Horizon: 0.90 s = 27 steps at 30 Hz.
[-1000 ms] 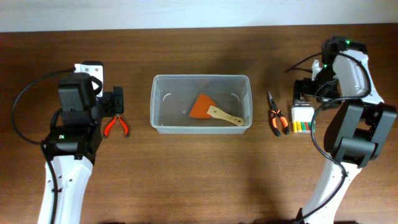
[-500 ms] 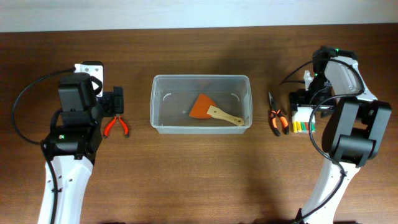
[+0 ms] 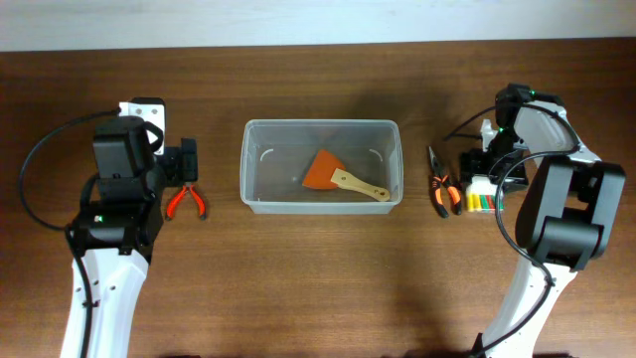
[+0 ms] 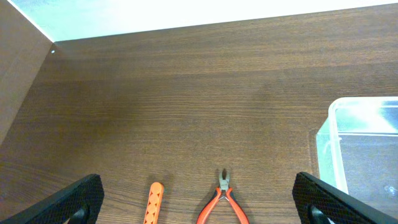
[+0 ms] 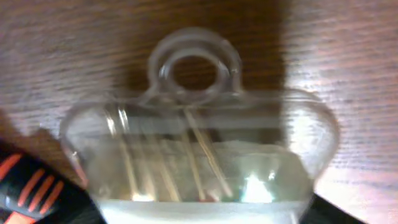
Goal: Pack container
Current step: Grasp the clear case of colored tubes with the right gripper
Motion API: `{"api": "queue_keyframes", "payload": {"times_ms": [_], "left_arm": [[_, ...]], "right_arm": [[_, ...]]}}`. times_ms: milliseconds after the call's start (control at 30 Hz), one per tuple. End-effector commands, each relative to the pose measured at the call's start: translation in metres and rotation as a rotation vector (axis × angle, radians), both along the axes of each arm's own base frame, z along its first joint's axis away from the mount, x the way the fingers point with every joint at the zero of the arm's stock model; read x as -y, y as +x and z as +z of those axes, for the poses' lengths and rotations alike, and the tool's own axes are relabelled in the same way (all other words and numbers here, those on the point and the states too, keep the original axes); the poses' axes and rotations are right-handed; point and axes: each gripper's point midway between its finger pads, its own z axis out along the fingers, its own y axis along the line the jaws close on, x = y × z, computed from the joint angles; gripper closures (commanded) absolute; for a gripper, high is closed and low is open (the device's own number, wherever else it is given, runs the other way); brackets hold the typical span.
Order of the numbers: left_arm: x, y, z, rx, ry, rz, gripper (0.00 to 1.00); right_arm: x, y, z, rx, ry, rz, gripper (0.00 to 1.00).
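The container (image 3: 320,164) is a large clear bin at the table's middle, holding an orange scraper (image 3: 338,177) with a wooden handle. Its corner shows in the left wrist view (image 4: 360,143). My left gripper (image 3: 187,167) is open and empty above red-handled pliers (image 3: 185,202), which also show in the left wrist view (image 4: 222,199) between the fingers (image 4: 199,214). My right gripper (image 3: 481,171) is low over the small clear case (image 3: 481,194). In the right wrist view the case (image 5: 199,149) fills the frame, with the open fingers (image 5: 202,214) either side of it.
Black-and-orange pliers (image 3: 441,189) lie just left of the small case; a handle shows in the right wrist view (image 5: 25,186). An orange strip (image 4: 153,202) lies left of the red pliers. A white mount (image 3: 147,107) is part of my left arm's wrist.
My right gripper has swung left and down onto the small clear case. The left arm, the container and the tools have not moved.
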Motion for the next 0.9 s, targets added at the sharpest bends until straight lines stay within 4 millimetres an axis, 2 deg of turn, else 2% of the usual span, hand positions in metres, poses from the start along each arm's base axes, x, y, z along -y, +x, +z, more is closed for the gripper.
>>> {"api": "queue_keyframes", "payload": {"times_ms": [0,133,333,467,567,667,767,867], "left_arm": [[-0.001,0.003,0.008,0.016,0.013,-0.007,0.01],[-0.001,0.003,0.008,0.016,0.013,-0.007,0.01],[-0.001,0.003,0.008,0.016,0.013,-0.007,0.01],[-0.001,0.003,0.008,0.016,0.013,-0.007,0.01],[-0.001,0.003,0.008,0.016,0.013,-0.007,0.01],[-0.001,0.003,0.008,0.016,0.013,-0.007,0.01],[-0.001,0.003,0.008,0.016,0.013,-0.007,0.01],[-0.001,0.003,0.008,0.016,0.013,-0.007,0.01]], "right_arm": [[-0.011,-0.006,-0.011,-0.021,0.048,-0.012,0.29],[-0.011,-0.006,-0.011,-0.020,0.047,-0.011,0.36],[-0.010,-0.005,-0.010,-0.018,0.047,-0.011,0.41],[-0.010,-0.001,0.001,0.001,0.043,-0.011,0.48],[-0.008,0.011,0.022,0.056,0.032,-0.008,0.49],[-0.005,0.026,0.055,0.137,0.017,-0.005,0.52],[-0.007,0.042,0.098,0.241,0.000,0.009,0.53],[-0.018,0.057,0.150,0.373,-0.019,0.042,0.54]]}}
